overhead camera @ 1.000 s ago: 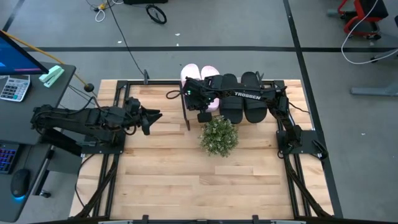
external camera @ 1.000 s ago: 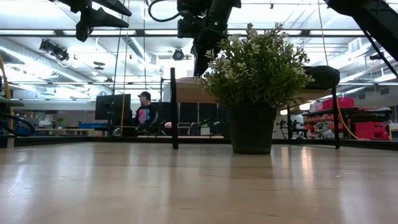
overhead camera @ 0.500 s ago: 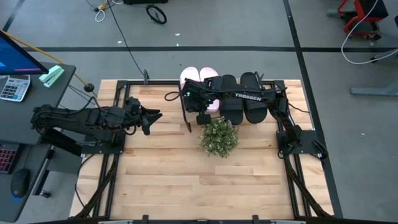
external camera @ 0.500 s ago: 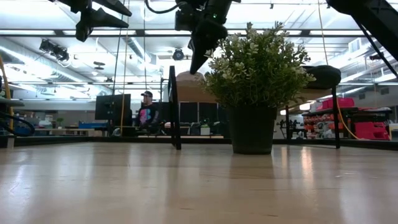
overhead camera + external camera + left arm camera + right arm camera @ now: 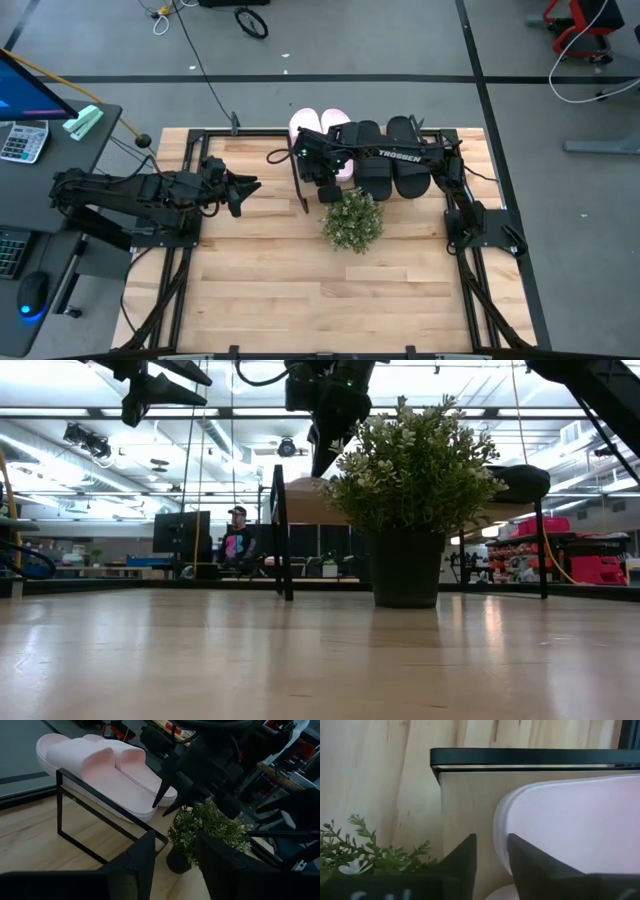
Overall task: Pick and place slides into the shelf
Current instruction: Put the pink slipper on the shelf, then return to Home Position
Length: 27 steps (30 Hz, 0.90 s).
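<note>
The pale pink slides (image 5: 320,125) (image 5: 100,765) lie side by side, soles down, on the left end of the shelf (image 5: 300,185). The black slides (image 5: 385,165) lie next to them on its right part. Its wood top board (image 5: 465,810) and black frame (image 5: 100,810) show beside a pink slide (image 5: 570,820). My right gripper (image 5: 325,190) (image 5: 167,802) hangs open above the shelf's near edge, pointing down, by the pink slides' near ends. It touches nothing. My left gripper (image 5: 250,185) (image 5: 175,865) waits open to the left of the shelf, raised above the table.
A potted green plant (image 5: 352,220) (image 5: 410,480) stands on the table just in front of the shelf, under my right arm. The slatted tabletop (image 5: 300,290) stretches bare toward the near edge. A person (image 5: 237,540) sits in the room behind.
My right gripper has swayed a little over the shelf's near edge, first toward the table's left and then back. In the low view the shelf's left leg now stands slightly slanted, where it stood upright a second ago.
</note>
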### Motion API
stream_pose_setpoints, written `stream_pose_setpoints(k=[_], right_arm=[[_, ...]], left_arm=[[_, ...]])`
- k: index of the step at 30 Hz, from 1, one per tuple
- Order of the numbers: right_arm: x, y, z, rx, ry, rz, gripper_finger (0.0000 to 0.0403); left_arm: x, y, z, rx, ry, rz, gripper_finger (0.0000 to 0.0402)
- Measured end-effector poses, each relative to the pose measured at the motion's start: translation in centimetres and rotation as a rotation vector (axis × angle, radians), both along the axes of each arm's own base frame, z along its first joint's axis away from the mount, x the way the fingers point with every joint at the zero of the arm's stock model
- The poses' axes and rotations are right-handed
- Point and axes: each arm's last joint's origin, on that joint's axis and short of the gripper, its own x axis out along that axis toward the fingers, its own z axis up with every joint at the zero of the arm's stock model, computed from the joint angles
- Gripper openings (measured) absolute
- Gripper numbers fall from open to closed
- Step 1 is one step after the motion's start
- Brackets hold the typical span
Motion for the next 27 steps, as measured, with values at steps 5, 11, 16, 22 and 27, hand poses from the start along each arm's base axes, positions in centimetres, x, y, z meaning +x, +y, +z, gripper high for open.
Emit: stream_pose_setpoints(k=[5, 11, 16, 22, 27], right_arm=[[0.0, 0.0, 0.7, -0.016, -0.015, -0.002, 0.0158], [-0.5, -0.3, 3.4, -0.058, -0.069, -0.022, 0.0194], [-2.5, -0.2, 5.2, -0.093, -0.027, -0.075, 0.0129], [-6.1, -0.3, 7.9, -0.087, 0.019, -0.205, 0.0013], [-9.1, 0.2, 10.7, -0.118, -0.021, -0.289, 0.0005]], left_arm=[[0.0, 0.0, 0.0, 0.009, 0.004, -0.001, 0.0146], [0.0, 0.0, 0.0, 0.069, 0.029, -0.006, 0.0133], [0.0, 0.6, 0.0, 0.103, 0.047, 0.019, 0.0113], [0.0, 1.5, 0.0, 0.144, 0.071, 0.068, 0.0083], [0.0, 2.1, 0.2, 0.158, 0.067, 0.071, 0.005]])
